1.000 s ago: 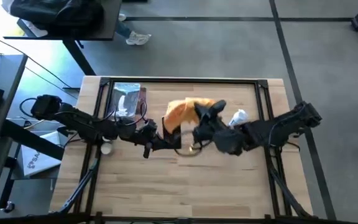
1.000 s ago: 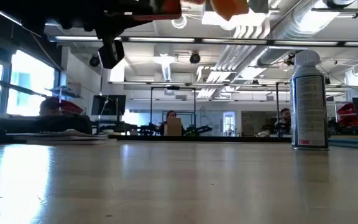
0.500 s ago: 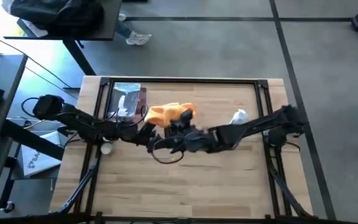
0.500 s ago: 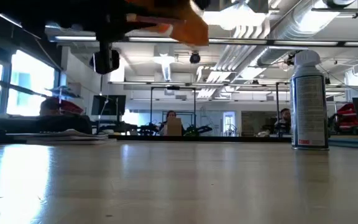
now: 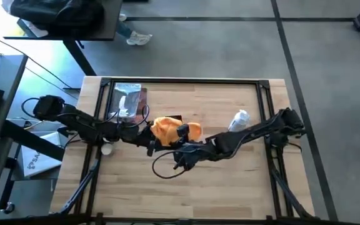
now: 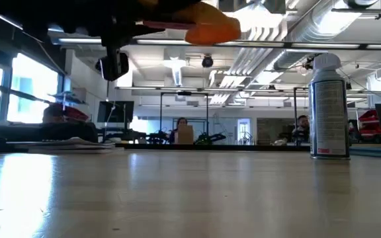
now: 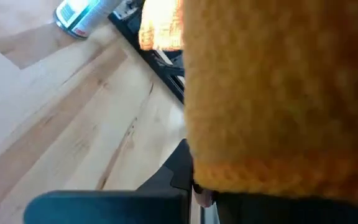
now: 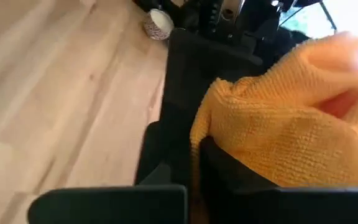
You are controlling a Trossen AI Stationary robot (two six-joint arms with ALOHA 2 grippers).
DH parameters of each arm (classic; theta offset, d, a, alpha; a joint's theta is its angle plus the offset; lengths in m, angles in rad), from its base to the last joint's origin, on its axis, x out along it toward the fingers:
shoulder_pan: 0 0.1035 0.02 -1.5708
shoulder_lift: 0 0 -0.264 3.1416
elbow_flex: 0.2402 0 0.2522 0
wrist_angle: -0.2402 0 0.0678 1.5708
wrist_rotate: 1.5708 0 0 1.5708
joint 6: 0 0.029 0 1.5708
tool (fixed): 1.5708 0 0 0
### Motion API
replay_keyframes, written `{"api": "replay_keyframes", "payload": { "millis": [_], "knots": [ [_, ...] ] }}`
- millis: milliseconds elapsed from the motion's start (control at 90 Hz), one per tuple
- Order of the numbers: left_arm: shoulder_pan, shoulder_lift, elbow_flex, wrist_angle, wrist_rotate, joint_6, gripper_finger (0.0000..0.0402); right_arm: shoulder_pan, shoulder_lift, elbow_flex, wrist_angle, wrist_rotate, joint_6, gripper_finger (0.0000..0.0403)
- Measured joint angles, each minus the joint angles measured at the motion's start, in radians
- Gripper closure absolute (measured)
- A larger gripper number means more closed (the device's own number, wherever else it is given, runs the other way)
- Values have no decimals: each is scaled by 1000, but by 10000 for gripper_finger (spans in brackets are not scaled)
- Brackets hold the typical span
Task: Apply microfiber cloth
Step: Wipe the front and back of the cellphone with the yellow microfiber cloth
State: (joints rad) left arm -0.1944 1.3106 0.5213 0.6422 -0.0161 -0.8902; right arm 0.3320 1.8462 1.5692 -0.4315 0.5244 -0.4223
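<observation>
Status: contact stage, wiping not confirmed.

1. Position of the work item. The microfiber cloth [image 5: 170, 129] is bunched at the middle of the table [image 5: 242, 181]. It sits between my left jaws [image 5: 150, 142] and my right jaws [image 5: 181, 132]. The low view shows it hanging clear above the table surface, so it is not lying on the wood.

2. Right jaws. They sit at the cloth, which folds over and around them in the right wrist view. The fabric hides the closing gap, so I cannot tell whether they are clamped or apart.

3. Left jaws. They sit just beside the cloth on its left. In the left wrist view the fabric fills most of the frame, and I cannot tell their state either.

4. Target surface. A dark flat slab [image 8: 185, 81] shows directly under and beside the cloth. One corner of it shows past the cloth's far edge in the high view. I judge this to be the surface that the cloth is applied to.

5. Done: the cloth is raised and brought over the slab.

6. Left: press the cloth flat, stroke it across the slab, then set it down.

7. The spray can [image 5: 239, 119] stands well apart to the right.
</observation>
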Motion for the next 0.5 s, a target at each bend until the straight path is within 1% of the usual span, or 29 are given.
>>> {"api": "replay_keyframes", "payload": {
  "millis": [100,189,289,500],
  "knots": [
    [0,0,0,5,36,56,389,-22,-5,0,25,-53,19,403],
    [-7,-1,0,4,55,79,389,-39,-5,0,70,-88,-3,403],
    [-16,-1,0,7,84,85,389,-59,-5,-1,130,-92,-38,403],
    [-43,-1,0,-1,87,88,389,-104,-5,-1,208,-89,-83,403]
  ]
}}
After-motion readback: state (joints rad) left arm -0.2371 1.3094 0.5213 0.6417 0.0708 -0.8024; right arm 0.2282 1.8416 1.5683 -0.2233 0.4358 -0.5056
